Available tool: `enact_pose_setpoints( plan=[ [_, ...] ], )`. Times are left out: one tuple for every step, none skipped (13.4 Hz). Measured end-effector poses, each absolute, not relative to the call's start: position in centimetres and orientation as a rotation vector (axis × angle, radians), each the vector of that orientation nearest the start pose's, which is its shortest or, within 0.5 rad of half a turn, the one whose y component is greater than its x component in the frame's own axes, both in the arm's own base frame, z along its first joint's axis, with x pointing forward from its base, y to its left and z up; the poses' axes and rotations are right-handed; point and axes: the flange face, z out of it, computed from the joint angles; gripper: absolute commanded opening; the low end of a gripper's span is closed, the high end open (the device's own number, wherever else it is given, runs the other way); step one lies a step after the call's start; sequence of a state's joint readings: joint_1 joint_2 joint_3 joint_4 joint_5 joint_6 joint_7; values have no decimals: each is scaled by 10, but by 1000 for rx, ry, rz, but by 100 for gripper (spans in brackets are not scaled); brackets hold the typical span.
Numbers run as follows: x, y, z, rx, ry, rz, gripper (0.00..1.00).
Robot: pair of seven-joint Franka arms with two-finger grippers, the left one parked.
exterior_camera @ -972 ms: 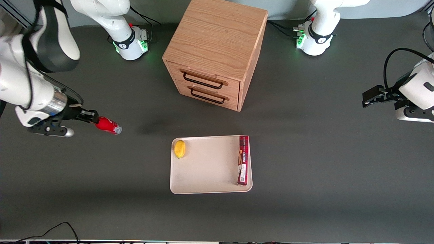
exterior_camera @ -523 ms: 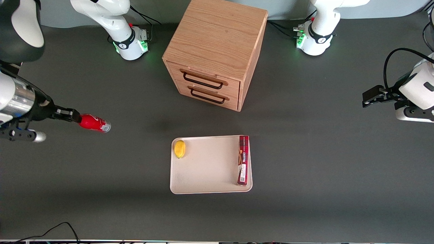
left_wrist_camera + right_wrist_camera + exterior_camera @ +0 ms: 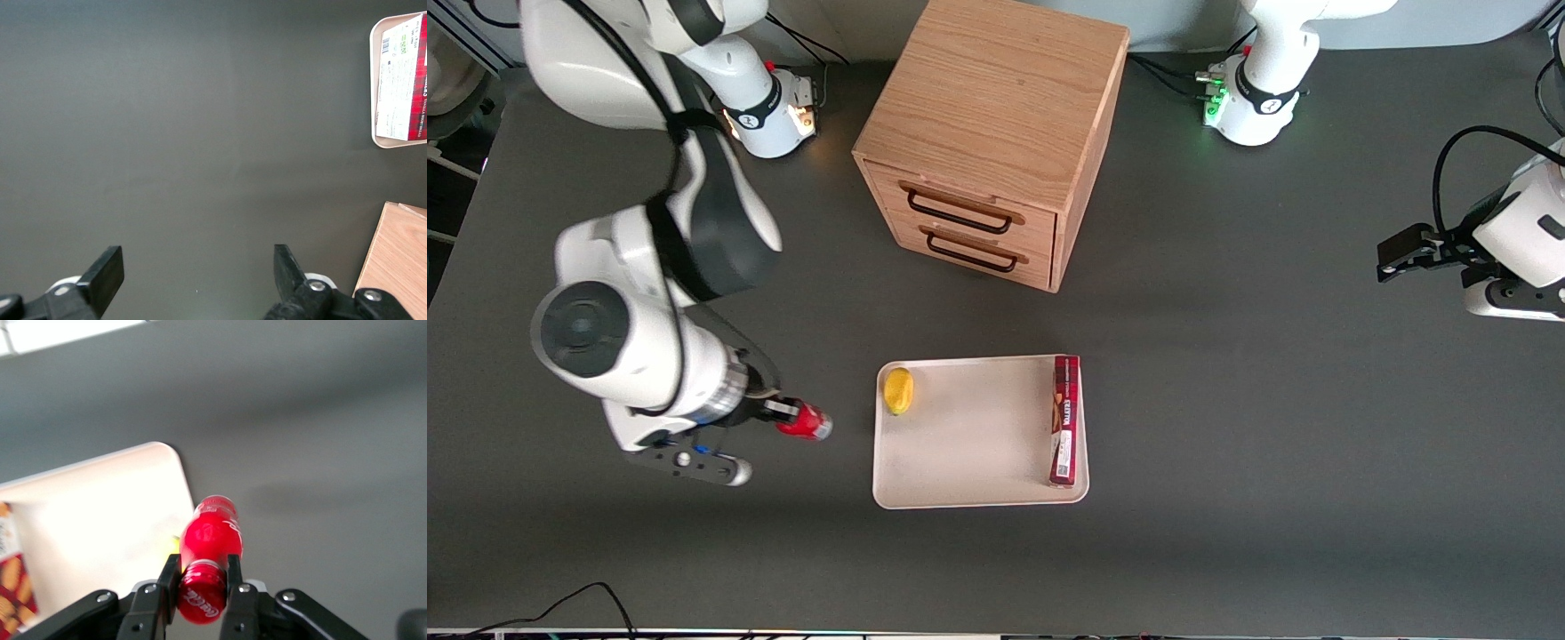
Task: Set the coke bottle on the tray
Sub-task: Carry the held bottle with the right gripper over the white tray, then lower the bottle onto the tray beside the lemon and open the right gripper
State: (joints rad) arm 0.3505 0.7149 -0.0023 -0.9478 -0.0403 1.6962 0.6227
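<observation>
Both jaws of the gripper (image 3: 198, 577) pinch the coke bottle (image 3: 208, 547) beside the tray (image 3: 969, 498).

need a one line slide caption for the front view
Gripper holds the coke bottle beside the tray, which carries a lemon and red box.

The tray (image 3: 978, 436) is set on the table (image 3: 1272, 444), nearer the front camera than the drawer cabinet (image 3: 996, 133). A lemon (image 3: 898, 390) is placed in the tray's corner toward the working arm's end, and a long box (image 3: 1065, 420) is laid along the rim toward the parked arm's end. The coke bottle (image 3: 805, 421) is held by the gripper (image 3: 783, 412) just beside the tray, above the table and near the lemon
</observation>
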Motion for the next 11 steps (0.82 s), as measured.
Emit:
enact_pose_setpoints(
  plan=[
    [709, 271, 453, -3111, 448, -127, 0],
    [711, 285, 444, -3090, 463, -168, 0],
    [714, 296, 434, -3070, 469, -203, 0],
    [717, 304, 424, -3051, 476, -236, 0],
    [719, 313, 414, -3031, 495, -262, 0],
    [720, 321, 403, -3016, 510, -278, 0],
    [721, 327, 393, -3006, 522, -287, 0],
    [721, 333, 383, -2999, 533, -291, 0],
    [721, 339, 375, -2996, 537, -291, 0],
    [720, 344, 367, -2992, 535, -295, 0],
    [720, 348, 359, -2990, 532, -298, 0]
  ],
)
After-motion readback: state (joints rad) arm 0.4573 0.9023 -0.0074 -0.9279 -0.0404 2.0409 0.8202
